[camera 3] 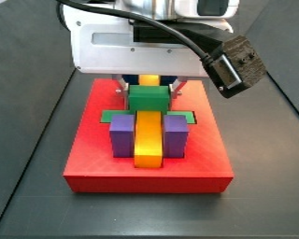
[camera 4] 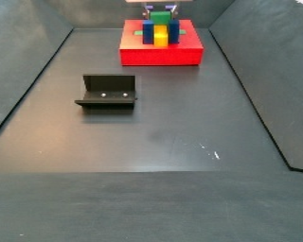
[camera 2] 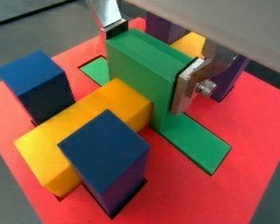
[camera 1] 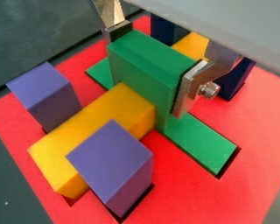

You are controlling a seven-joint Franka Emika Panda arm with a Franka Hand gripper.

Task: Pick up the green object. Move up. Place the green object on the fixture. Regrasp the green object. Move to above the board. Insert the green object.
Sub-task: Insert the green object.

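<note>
Dark grey matte flooring walled by darker panels fills the work cell, with the red board far back in a side view and the fixture standing well apart from it, bare.

On that board sits the green object, its tall central block upright and its flat side arms lying in a recessed cross-shaped slot, so it looks seated or very nearly so. It reads as a rigid, matte moulded piece, probably light, unlikely to deform or chip under a firm pinch; the flat vertical faces of the central block are the natural place to hold it, and that is where it is held. The gripper stands directly over the board, jaws closed narrowly on that block, one silver finger with its screw pressed on one face and the opposite finger against the far face.

Just beside the piece, touching or nearly touching the block, lies the long yellow bar. Purple blocks flank that bar at one end, and blue blocks at the other. In a side view the white wrist housing and a black cable hide all but the tips of the fingers.
</note>
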